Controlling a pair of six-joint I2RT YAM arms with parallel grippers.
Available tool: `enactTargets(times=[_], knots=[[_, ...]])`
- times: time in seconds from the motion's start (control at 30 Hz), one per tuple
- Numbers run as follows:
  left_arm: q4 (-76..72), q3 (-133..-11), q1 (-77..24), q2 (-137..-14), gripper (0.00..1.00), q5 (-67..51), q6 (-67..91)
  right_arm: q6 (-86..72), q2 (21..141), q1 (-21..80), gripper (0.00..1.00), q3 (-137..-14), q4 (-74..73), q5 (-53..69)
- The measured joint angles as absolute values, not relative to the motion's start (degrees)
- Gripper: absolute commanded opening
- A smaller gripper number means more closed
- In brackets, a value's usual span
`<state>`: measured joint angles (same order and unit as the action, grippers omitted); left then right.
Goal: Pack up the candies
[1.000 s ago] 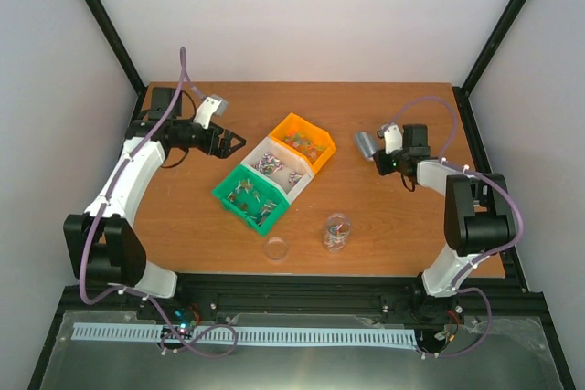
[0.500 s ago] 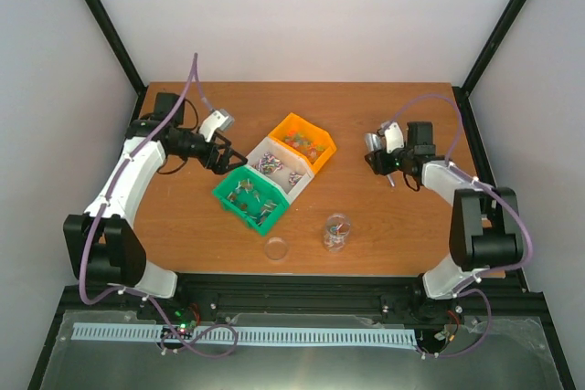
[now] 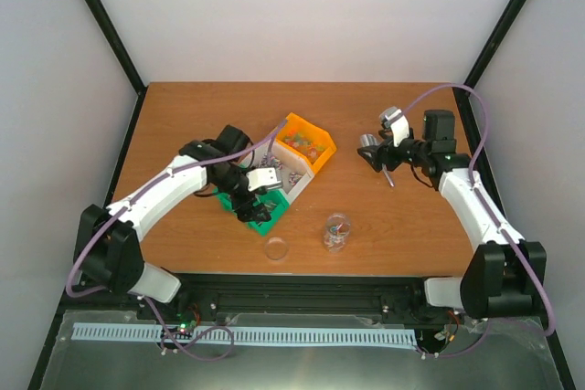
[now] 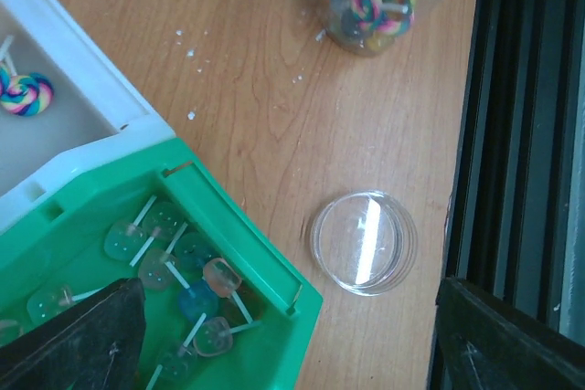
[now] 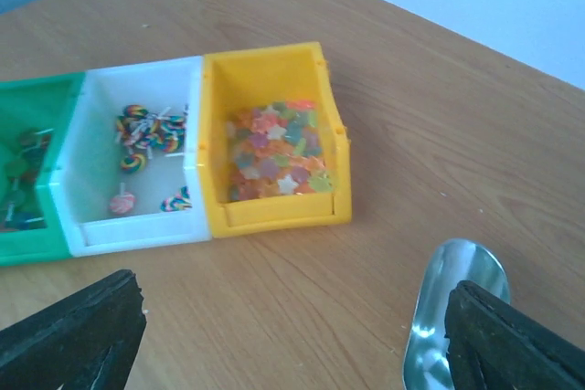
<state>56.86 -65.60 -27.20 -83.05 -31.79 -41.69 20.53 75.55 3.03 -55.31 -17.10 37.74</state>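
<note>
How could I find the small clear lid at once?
On the wooden table, look along the near edge, just in front of the green bin. The lid lies flat there, left of the jar; unlike the jar, it is shallow and empty.

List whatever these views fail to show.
Candies in the green bin, top view: mostly hidden under the left gripper.
Jar mouth, left wrist view: cut off by the top edge.
Scoop handle, right wrist view: cut off by the bottom edge.
</note>
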Motion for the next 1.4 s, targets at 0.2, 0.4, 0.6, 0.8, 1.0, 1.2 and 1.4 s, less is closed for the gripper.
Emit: enactTargets(times=[0.2, 0.4, 0.6, 0.8, 1.0, 1.2, 1.4], knots=[[54.76, -64.12, -32.88, -86.65, 0.81, -27.27, -43.29, 24.62, 70.19, 3.03, 0.89, -56.73, -23.53, 41.65], [48.51, -57.58, -38.33, -88.58, 0.75, -24.14, -45.15, 24.95, 59.81, 3.03, 0.89, -52.66, -23.81, 44.42], [41.82, -54.04, -40.58, -89.76, 0.69, -21.93, -47.22, 25.28, 59.09, 3.03, 0.89, -51.51, -24.05, 44.80], [36.01, -52.88, -42.41, -91.83, 0.53, -19.46, -49.47, 25.30, 59.46, 3.01, 0.89, -51.46, -24.27, 44.77], [32.60, -48.56, -45.43, -91.88, 0.32, -16.95, -52.38, 25.28, 59.86, 3.01, 0.89, -51.46, -24.23, 44.58], [31.81, -48.21, -45.67, -92.42, 0.06, -15.51, -53.87, 25.30, 60.34, 3.01, 0.89, -51.48, -24.29, 44.21], [33.43, -47.83, -45.69, -90.98, 0.01, -15.64, -54.30, 27.09, 60.34, 3.01, 0.90, -52.69, -26.41, 44.01]])
